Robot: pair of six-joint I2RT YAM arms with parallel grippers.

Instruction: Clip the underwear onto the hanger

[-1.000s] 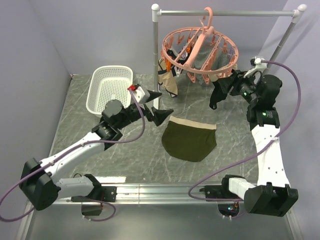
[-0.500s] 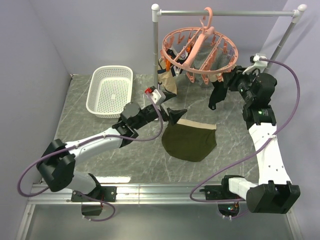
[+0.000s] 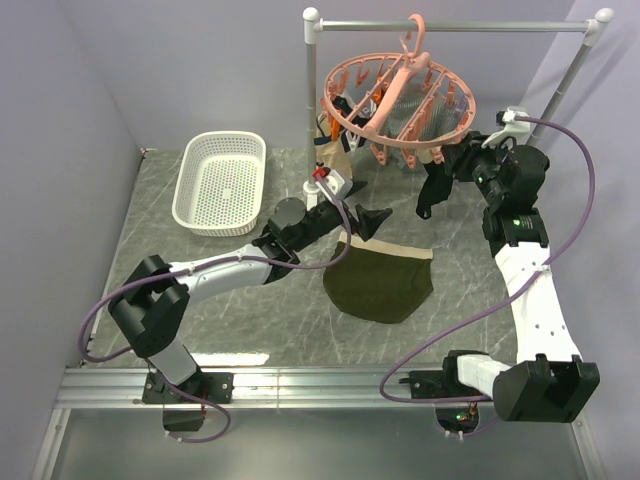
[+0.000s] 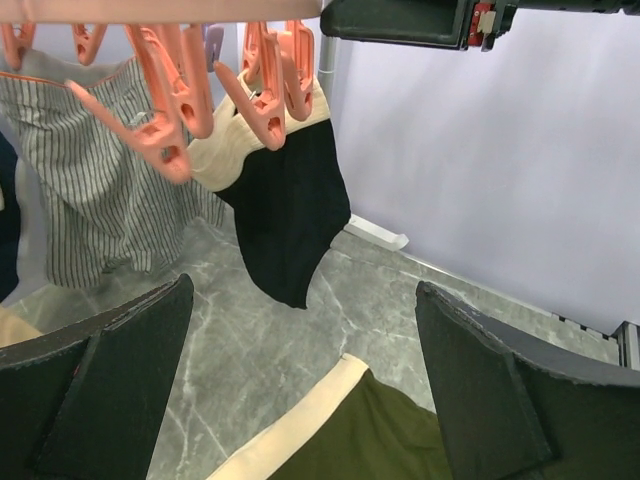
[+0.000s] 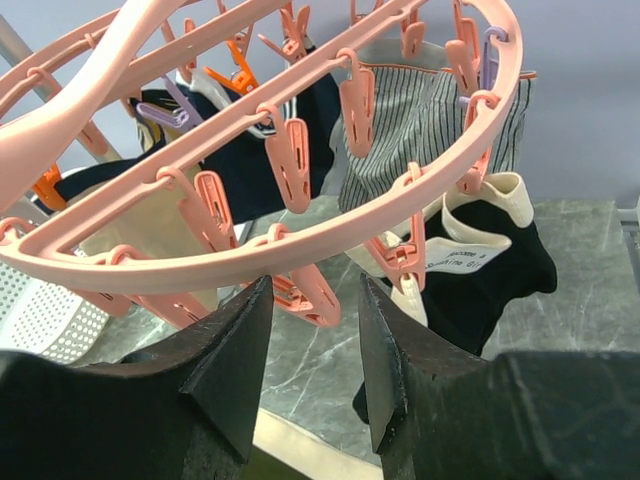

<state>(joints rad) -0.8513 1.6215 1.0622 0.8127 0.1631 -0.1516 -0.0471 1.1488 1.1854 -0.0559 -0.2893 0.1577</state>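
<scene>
As underwear (image 3: 378,283) lies flat, left hand (image 3: 365,216) spread above it

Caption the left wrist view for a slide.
Open left hand hovers by the olive underwear, below the pink hanger hung with other garments.

the underwear (image 3: 378,285) is matt olive cloth with a beige band. the hanger (image 5: 160,262) is smooth salmon plastic with a slight gloss. the table (image 3: 160,225) looks like grey marble, faintly shiny. the basket (image 3: 190,180) is white perforated plastic; the rail (image 3: 460,25) is grey metal.
</scene>
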